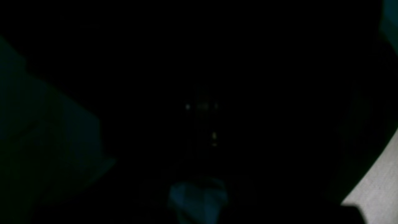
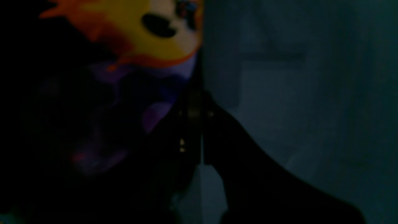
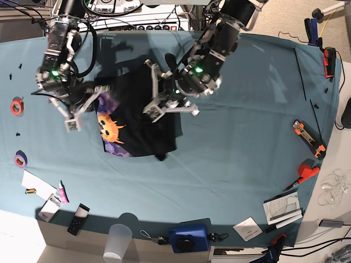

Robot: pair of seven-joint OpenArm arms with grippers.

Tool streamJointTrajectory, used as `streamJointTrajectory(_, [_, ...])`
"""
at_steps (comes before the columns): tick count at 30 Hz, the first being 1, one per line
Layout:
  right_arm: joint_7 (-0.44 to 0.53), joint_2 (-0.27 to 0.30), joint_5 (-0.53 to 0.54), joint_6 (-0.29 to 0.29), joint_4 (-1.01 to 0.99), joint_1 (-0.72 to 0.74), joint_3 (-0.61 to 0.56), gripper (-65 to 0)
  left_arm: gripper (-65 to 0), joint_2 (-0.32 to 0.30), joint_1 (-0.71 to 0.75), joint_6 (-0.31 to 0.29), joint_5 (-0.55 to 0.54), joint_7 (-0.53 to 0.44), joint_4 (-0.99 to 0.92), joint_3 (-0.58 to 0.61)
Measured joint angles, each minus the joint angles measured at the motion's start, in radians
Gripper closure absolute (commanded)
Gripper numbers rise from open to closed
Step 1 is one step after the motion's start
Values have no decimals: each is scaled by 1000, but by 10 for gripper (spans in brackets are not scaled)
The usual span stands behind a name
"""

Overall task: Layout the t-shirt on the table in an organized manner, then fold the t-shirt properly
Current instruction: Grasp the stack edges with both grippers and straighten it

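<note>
The t-shirt [image 3: 140, 118], soft black cloth with an orange-and-purple print, lies bunched at the far left of the teal-covered desk [image 3: 241, 137]. The left pincer [image 3: 159, 107] is clenched on the shirt's right part; the right pincer [image 3: 82, 109] is clenched on its left edge beside the print. Around the rim lie tape rolls [image 3: 16, 106] at left, a clear plastic cup [image 3: 118, 241] and a blue box [image 3: 189, 237] at the near edge, and orange-handled tools [image 3: 309, 138] at right.
</note>
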Motion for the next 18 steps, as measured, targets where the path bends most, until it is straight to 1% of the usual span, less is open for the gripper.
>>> streamJointTrajectory(1, [8, 0, 6, 9, 0, -10, 0, -14, 0, 0, 0, 18, -1, 8, 0, 0])
streamJointTrajectory(4, [29, -1, 10, 10, -23, -45, 0, -14, 0, 0, 4, 18, 0, 32, 3, 0])
streamJointTrajectory(6, [79, 0, 23, 10, -69, -58, 3, -14, 0, 0, 21, 18, 23, 34, 6, 0])
streamJointTrajectory(9, [154, 7, 50, 34, -153, -51, 11, -14, 0, 3, 59, 21, 52, 5, 13, 0])
streamJointTrajectory(10, [170, 9, 56, 49, -170, -48, 12, -14, 0, 3, 68, 21, 54, 3, 16, 0])
streamJointTrajectory(11, [169, 9, 65, 51, -175, -48, 12, -14, 0, 3, 74, 22, 59, -2, 20, 0])
streamJointTrajectory(12, [167, 9, 78, 48, -175, -48, 12, -14, 0, 3, 78, 22, 61, 0, 26, 0])
streamJointTrajectory(13, [147, 11, 100, 43, -168, -48, 13, -14, 0, 3, 82, 35, 60, 12, 38, 0])
streamJointTrajectory(14, [116, 18, 114, 43, -155, -47, 13, -14, 0, 2, 88, 51, 56, 29, 55, 0])
streamJointTrajectory(16, [24, 32, 155, 44, -107, -51, 11, -14, 0, -3, 95, 78, 50, 75, 109, 0])
streamJointTrajectory(18, [-35, 48, 167, 42, -40, -71, 6, -14, 0, -6, 97, 82, 34, 77, 197, -2])
